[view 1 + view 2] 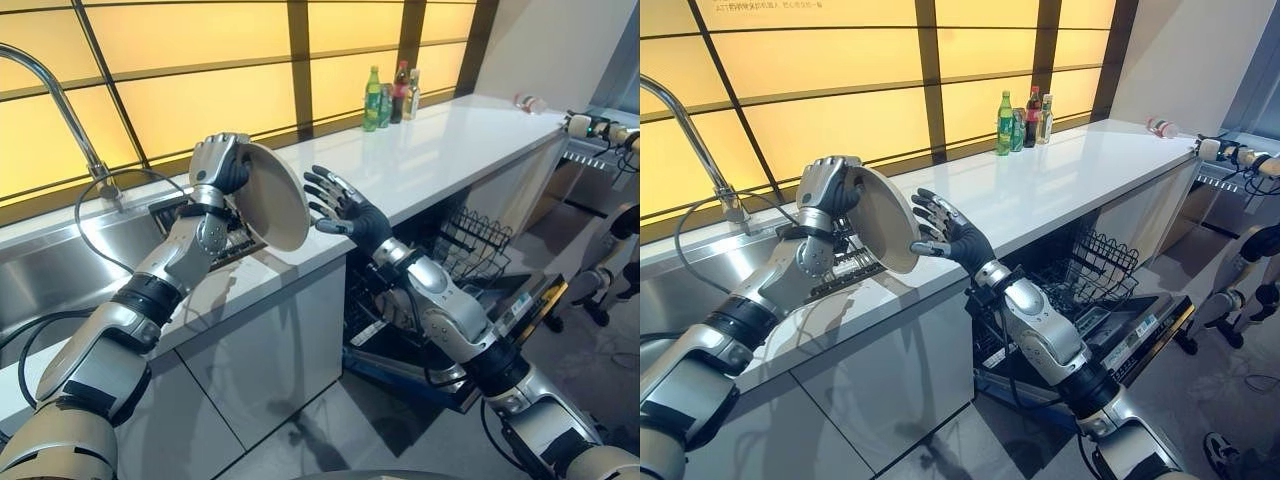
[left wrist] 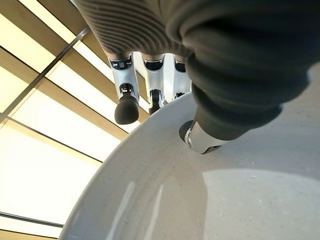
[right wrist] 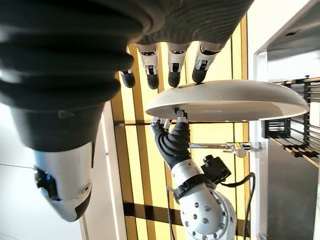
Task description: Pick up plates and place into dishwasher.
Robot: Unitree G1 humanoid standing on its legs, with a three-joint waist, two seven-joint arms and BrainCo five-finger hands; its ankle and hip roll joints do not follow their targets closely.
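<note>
Gripping a round off-white ceramic plate [image 1: 272, 197] by its rim, the left hand [image 1: 218, 162] holds it upright above the white stone counter [image 1: 440, 150], beside the steel sink [image 1: 60, 270]; the right hand [image 1: 340, 208] hangs just beside its face, fingers spread wide, above the open dishwasher's black wire rack [image 1: 470, 245]

Plate [image 1: 272, 197]: smooth, pale glazed ceramic with fine speckles and a soft sheen. Left hand [image 1: 218, 162]: brushed silver metal fingers with matt dark tips; ribbed matt black cover. Table [image 1: 430, 150]: glossy white, reflective top. Sink [image 1: 40, 270] and tap [image 1: 60, 105]: polished steel. Dishwasher rack [image 1: 1095, 255]: thin dark coated wire. Bottles [image 1: 390, 97]: clear, shiny plastic.
</note>
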